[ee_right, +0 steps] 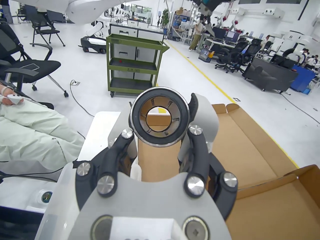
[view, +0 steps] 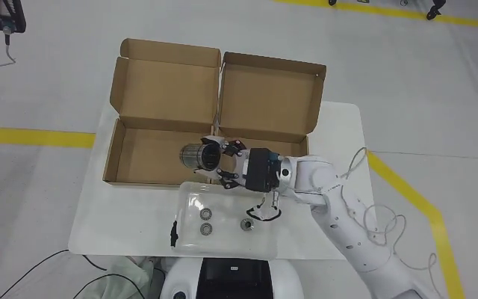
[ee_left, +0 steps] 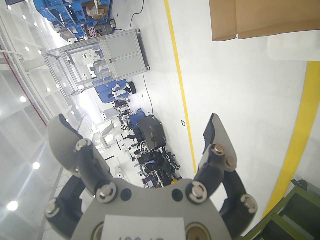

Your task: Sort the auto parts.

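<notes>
Our right gripper (view: 217, 158) clamps a metal sleeve (view: 196, 155), axis level along the left box (view: 146, 158), above its roomy floor.

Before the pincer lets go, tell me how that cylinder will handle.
The cylinder looks metal and thick-rimmed, so it is probably rigid and heavy for its size. It lies sideways in the right pincer, so it may well roll on the flat box floor once released.
</notes>
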Controlling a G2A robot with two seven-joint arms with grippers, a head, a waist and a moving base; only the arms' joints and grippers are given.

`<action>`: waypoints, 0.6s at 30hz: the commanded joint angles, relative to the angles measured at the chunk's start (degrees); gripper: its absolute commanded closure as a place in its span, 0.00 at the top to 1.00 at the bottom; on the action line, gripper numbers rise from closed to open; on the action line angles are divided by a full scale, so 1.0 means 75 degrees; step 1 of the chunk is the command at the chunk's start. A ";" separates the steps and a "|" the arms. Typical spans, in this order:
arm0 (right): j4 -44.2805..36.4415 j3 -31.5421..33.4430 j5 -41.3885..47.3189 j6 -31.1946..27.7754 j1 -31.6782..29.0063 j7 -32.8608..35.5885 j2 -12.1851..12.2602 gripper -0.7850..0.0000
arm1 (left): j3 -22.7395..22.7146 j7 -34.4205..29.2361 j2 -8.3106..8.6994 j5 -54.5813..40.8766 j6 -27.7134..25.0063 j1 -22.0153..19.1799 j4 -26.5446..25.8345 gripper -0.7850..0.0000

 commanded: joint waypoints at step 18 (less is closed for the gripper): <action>-0.0283 0.0838 -0.1627 -0.0184 -0.1119 -0.3360 0.0303 0.00 | 0.0000 0.0000 0.0000 0.0000 0.0000 0.0000 0.0000 1.00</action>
